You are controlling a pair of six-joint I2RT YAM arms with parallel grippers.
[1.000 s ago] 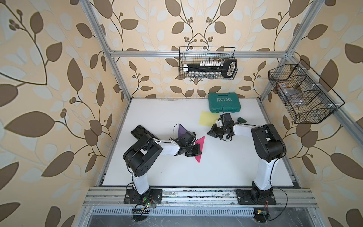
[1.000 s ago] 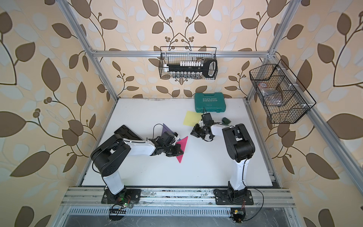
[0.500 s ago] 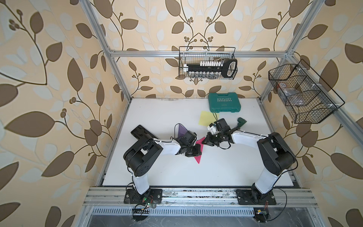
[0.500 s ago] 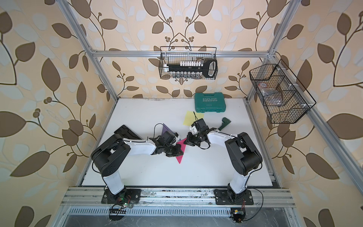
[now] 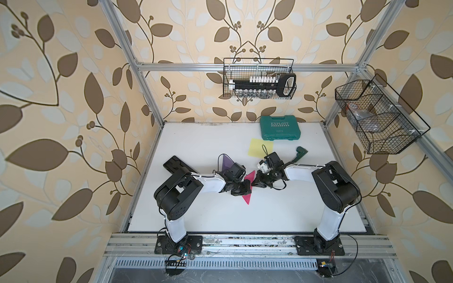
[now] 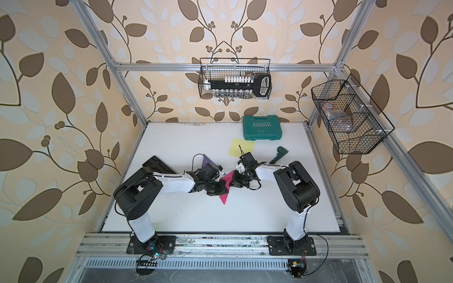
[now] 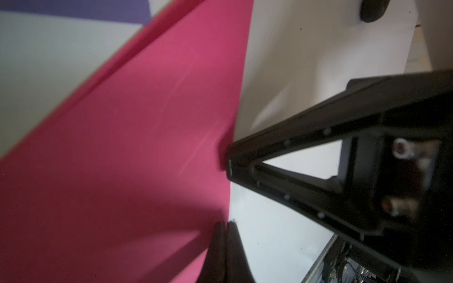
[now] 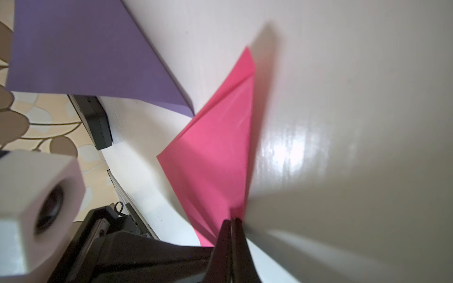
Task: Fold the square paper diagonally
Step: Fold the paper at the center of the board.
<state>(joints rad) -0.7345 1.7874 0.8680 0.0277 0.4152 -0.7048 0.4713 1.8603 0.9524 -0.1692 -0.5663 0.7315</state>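
Note:
The square paper (image 5: 247,199) (image 6: 224,197) is pink and lies folded into a triangle in the middle of the white table (image 5: 196,215), seen in both top views. My left gripper (image 5: 248,190) (image 6: 226,188) is shut, its tips (image 7: 226,224) down on the paper (image 7: 122,147) at the long straight edge. From the opposite side my right gripper (image 5: 253,184) (image 6: 232,182) is also shut, with its tips (image 8: 231,220) touching the same edge of the paper (image 8: 215,152). Nothing sits between either pair of jaws. The grippers hide the paper's middle from above.
A purple paper (image 5: 228,163) lies just behind the left wrist and a yellow paper (image 5: 259,146) behind the right one. A green case (image 5: 280,127) stands at the back. A dark green tool (image 5: 300,153) and a black flat object (image 5: 176,166) lie on the table.
My right gripper has swung from beside the yellow paper forward and left to the pink paper's edge. The left gripper has stayed on the paper.

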